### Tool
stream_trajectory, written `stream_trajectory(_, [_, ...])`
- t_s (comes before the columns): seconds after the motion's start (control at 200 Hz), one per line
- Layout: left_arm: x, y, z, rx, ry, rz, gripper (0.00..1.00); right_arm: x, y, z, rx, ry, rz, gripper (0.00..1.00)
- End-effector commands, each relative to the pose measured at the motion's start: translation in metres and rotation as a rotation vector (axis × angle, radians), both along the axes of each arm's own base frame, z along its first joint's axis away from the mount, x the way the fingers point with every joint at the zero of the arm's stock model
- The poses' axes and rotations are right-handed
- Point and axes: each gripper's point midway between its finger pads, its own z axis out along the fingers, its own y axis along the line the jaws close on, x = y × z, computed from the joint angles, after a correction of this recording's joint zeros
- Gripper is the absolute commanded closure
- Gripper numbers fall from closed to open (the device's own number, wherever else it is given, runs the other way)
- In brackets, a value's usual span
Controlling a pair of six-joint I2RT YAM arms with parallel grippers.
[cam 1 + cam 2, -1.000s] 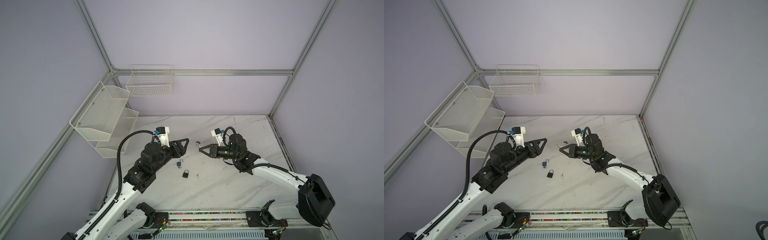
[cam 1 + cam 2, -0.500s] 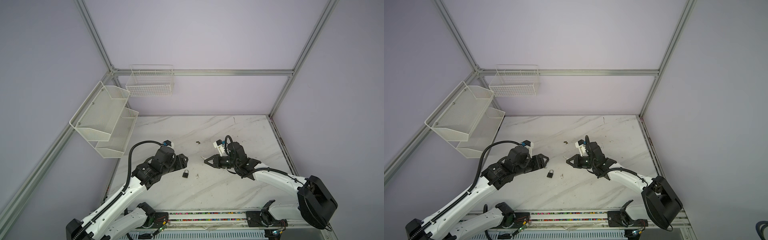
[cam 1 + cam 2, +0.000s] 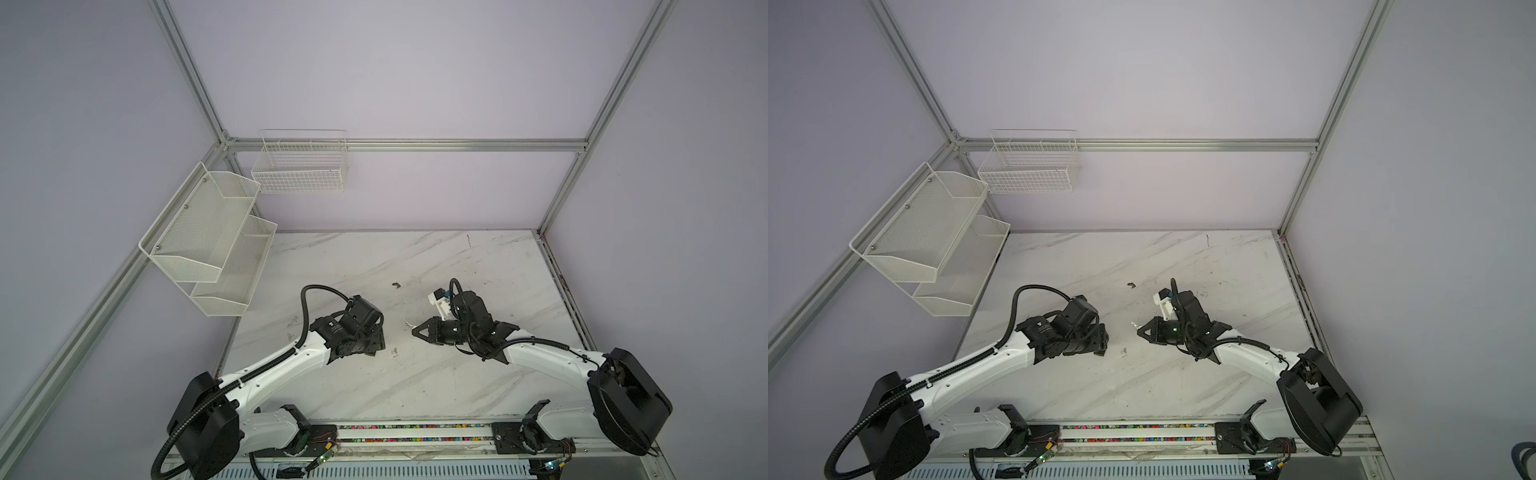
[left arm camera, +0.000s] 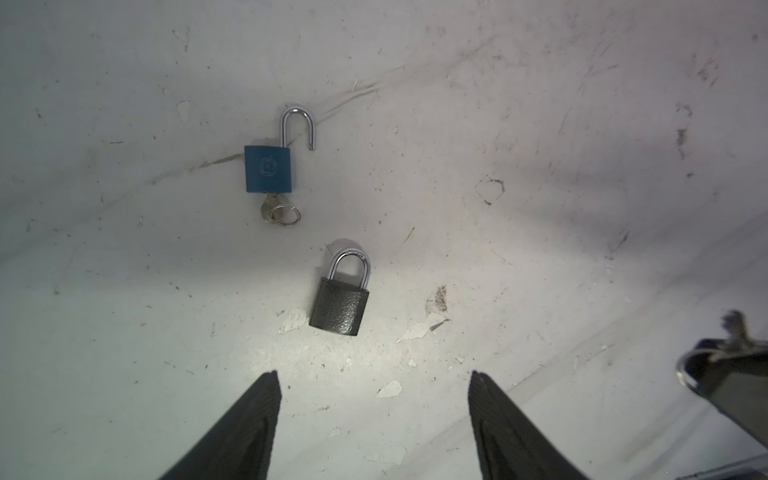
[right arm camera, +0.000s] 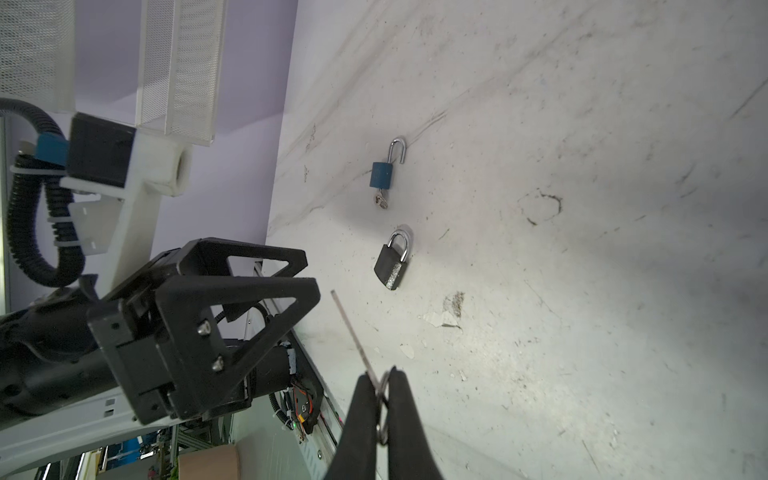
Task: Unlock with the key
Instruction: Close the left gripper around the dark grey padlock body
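Pale lilac walls [image 3: 415, 75] are closing in the cell, aluminium rails [image 3: 457, 144] running along their edges. The white marbled tabletop [image 3: 374, 257] is showing scuffs and chips. A two-tier mesh shelf [image 3: 199, 232] and a wire basket [image 3: 300, 178] are hanging by the far left corner.

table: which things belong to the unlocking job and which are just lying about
Job: black padlock, shackle shut; key, pinched in the right hand; left hand, open near the black padlock.
Lying about: blue padlock, already open, second key in it; mesh shelf; wire basket.
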Motion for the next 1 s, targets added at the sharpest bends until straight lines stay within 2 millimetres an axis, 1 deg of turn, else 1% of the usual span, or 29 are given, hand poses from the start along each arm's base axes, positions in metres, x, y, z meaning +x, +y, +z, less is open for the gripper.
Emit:
stream_trajectory(0.0, [0.013, -0.004, -0.002, 0.067, -0.028, -0.03, 0.28, 0.006, -0.005, -0.006, -0.019, -0.014, -0.02, 1.0])
stream_trajectory(0.01, [0.013, -0.004, -0.004, 0.074, -0.025, -0.034, 0.28, 0.006, -0.005, -0.005, -0.018, -0.013, -0.021, 1.0])
stream_trajectory(0.02, [0.014, -0.004, -0.004, 0.079, -0.025, -0.037, 0.28, 0.007, -0.005, -0.011, -0.028, -0.001, -0.021, 1.0])
stream_trajectory(0.03, [0.015, -0.005, -0.005, 0.084, -0.023, -0.042, 0.28, 0.007, -0.005, -0.012, -0.031, 0.003, -0.022, 1.0])
stream_trajectory(0.06, [0.017, -0.006, -0.009, 0.1, -0.018, -0.047, 0.28, 0.007, -0.005, -0.013, -0.031, 0.005, -0.019, 1.0])
stream_trajectory(0.095, [0.019, -0.006, -0.011, 0.108, -0.013, -0.048, 0.28, 0.008, -0.005, -0.013, -0.032, 0.005, -0.02, 1.0])
stream_trajectory(0.105, [0.019, -0.006, -0.019, 0.125, 0.007, -0.049, 0.28, 0.008, -0.005, -0.013, -0.031, 0.005, -0.02, 1.0])
stream_trajectory(0.115, [0.019, -0.006, -0.022, 0.132, 0.015, -0.05, 0.28, 0.008, -0.005, -0.013, -0.03, 0.004, -0.018, 1.0])
stream_trajectory(0.22, [0.018, -0.015, -0.039, 0.126, 0.076, -0.047, 0.28, 0.01, -0.007, -0.012, -0.028, 0.004, -0.023, 1.0])
stream_trajectory(0.36, [0.018, -0.019, -0.053, 0.125, 0.115, -0.03, 0.29, 0.014, -0.009, -0.011, -0.026, 0.0, -0.03, 1.0])
stream_trajectory(0.56, [0.019, -0.026, -0.061, 0.101, 0.126, -0.015, 0.3, 0.016, -0.01, -0.012, -0.026, 0.003, -0.027, 1.0])
stream_trajectory(0.7, [0.024, -0.03, -0.063, 0.112, 0.121, -0.013, 0.32, 0.018, -0.011, -0.012, -0.026, -0.001, -0.029, 1.0])
stream_trajectory(0.805, [0.028, -0.039, -0.061, 0.102, 0.115, -0.026, 0.33, 0.02, -0.011, -0.014, -0.026, 0.004, -0.024, 1.0])
stream_trajectory(0.93, [0.026, -0.05, -0.06, 0.085, 0.119, -0.044, 0.34, 0.021, -0.012, -0.014, -0.026, 0.006, -0.029, 1.0])
stream_trajectory(0.995, [0.025, -0.055, -0.059, 0.075, 0.117, -0.046, 0.36, 0.022, -0.013, -0.014, -0.025, 0.006, -0.033, 1.0])
